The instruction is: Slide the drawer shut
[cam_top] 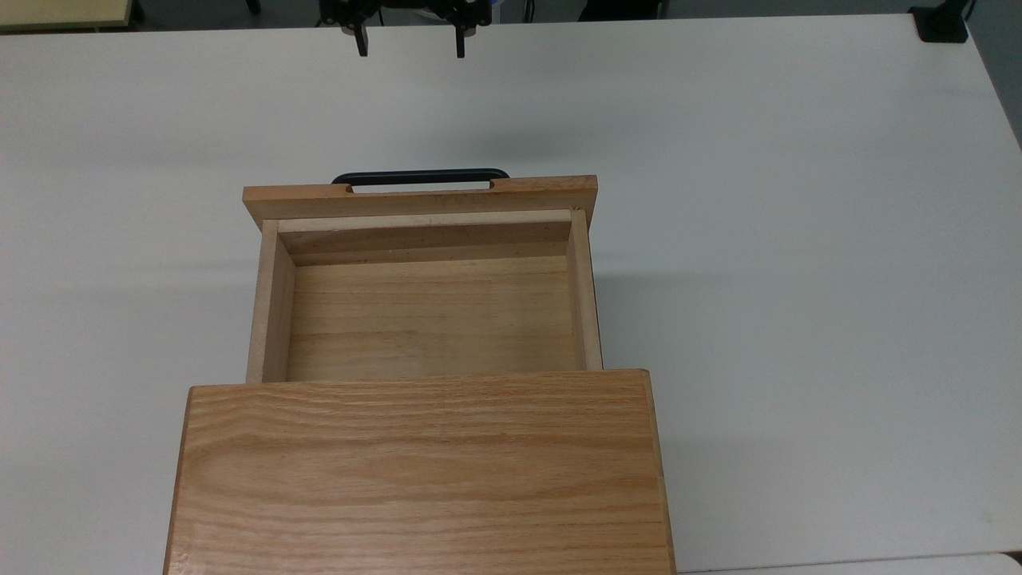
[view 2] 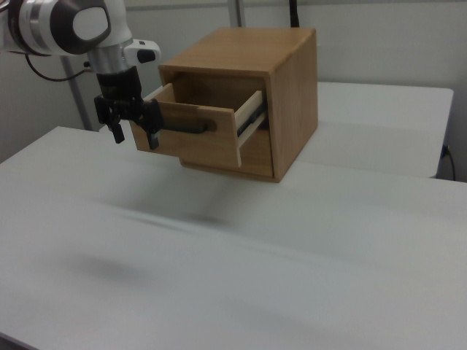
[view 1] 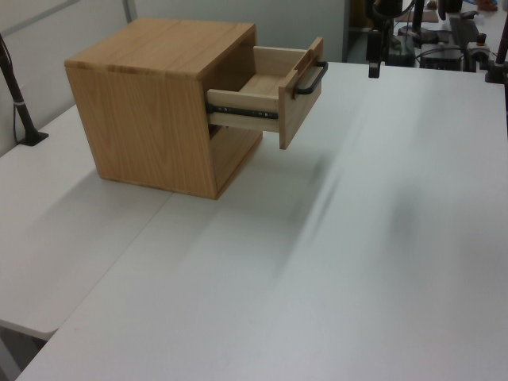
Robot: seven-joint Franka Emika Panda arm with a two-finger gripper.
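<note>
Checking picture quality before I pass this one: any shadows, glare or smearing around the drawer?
Top view: even light, a soft shadow beside the drawer on the table, the gripper cut by the frame's top edge. Left view: faint grey streaks across the tabletop. Right view: similar smeared patches; no harsh glare.

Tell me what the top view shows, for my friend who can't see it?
A wooden drawer sticks out, open and empty, from an oak cabinet on a white table. Its black handle faces the robot gripper, which hangs at the top view's top edge, jaws apart, not touching it.
</note>
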